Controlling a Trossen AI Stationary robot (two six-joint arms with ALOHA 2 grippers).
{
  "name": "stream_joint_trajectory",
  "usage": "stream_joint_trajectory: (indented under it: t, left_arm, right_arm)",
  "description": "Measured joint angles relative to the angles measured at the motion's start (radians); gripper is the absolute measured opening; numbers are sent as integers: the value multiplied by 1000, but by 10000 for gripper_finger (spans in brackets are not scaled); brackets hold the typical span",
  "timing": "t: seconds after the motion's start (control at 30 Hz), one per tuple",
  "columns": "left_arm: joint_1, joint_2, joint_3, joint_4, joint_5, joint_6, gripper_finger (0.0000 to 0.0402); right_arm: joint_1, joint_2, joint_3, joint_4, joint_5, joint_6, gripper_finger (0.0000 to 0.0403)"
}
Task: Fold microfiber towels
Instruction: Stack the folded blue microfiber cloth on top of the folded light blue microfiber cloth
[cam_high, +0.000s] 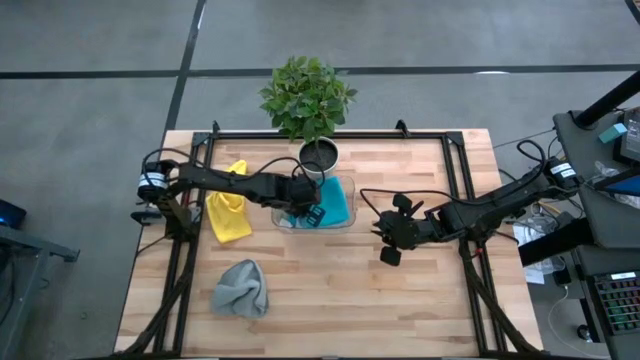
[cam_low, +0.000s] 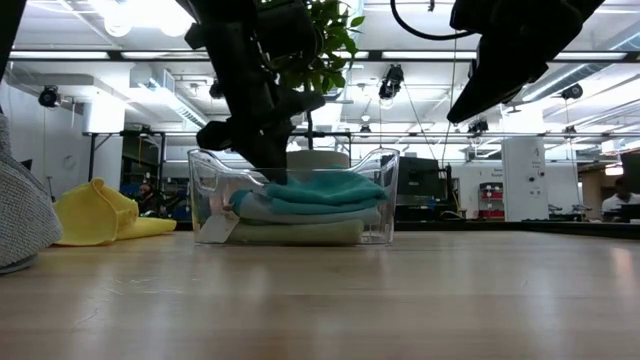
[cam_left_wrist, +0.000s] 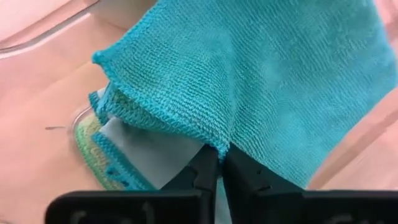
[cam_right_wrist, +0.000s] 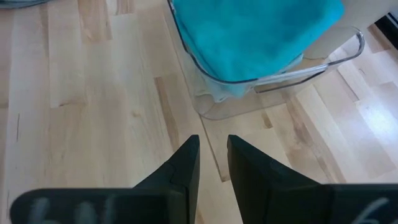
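The left gripper (cam_left_wrist: 221, 163) is reaching into the clear plastic tray (cam_high: 345, 222) near the table's far edge, fingers pinching together on the teal towel (cam_left_wrist: 261, 74), lying directly ahead. The right gripper (cam_right_wrist: 212, 155) is hovering nearby, fingers slightly apart, empty.

A robotics laboratory or workshop hall is shown. A wooden bench (cam_high: 330, 290) on a grey concrete floor (cam_high: 90, 100) is seen at frame centre; ceiling strip lights (cam_low: 150, 15), exposed ducting (cam_low: 175, 95) and equipment cabinets (cam_low: 525, 175) are seen across the background.
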Motion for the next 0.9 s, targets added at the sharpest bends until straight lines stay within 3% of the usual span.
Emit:
stream_joint_trajectory:
  t: [0.53,0.9]
  left_arm:
    - [0,-1,-8,18,2,-106,206]
    - [2,-4,-23,15,-29,-120,223]
  right_arm:
    - [0,0,0,0,-1,-5,73]
    - [0,0,0,0,-1,-7,73]
